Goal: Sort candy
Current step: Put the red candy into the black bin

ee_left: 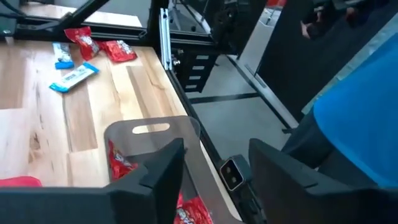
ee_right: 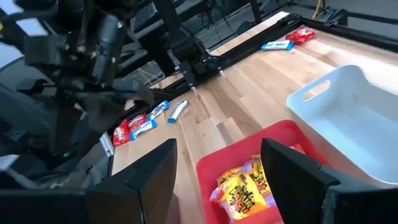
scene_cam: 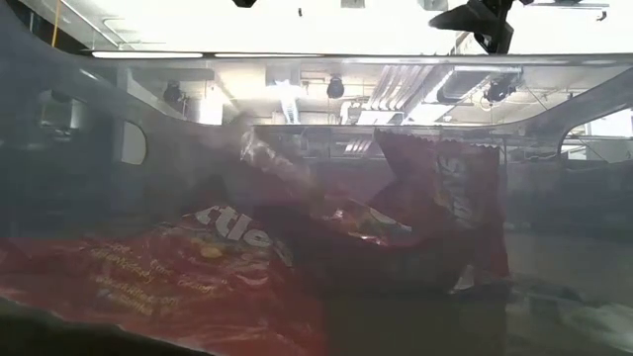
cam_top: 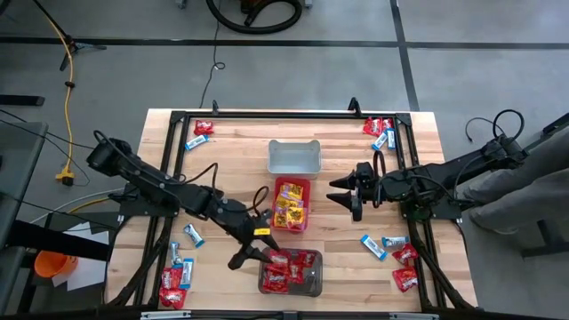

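A: Progress, L to R?
B: Partly done. Loose candy (cam_top: 175, 277) at the counter's front-left corner, more near the back-left. Left gripper (cam_top: 252, 255), fingers open & empty, over the dark bin (cam_top: 315, 283), reds inside. Red bin (cam_top: 305, 184) has yellows; grey bin (cam_top: 293, 156) looks empty. Right gripper (cam_top: 345, 195) open, empty, beside the red bin. More candy at the right corners.
A: Labels?
B: Low view: only "ttle" readable.
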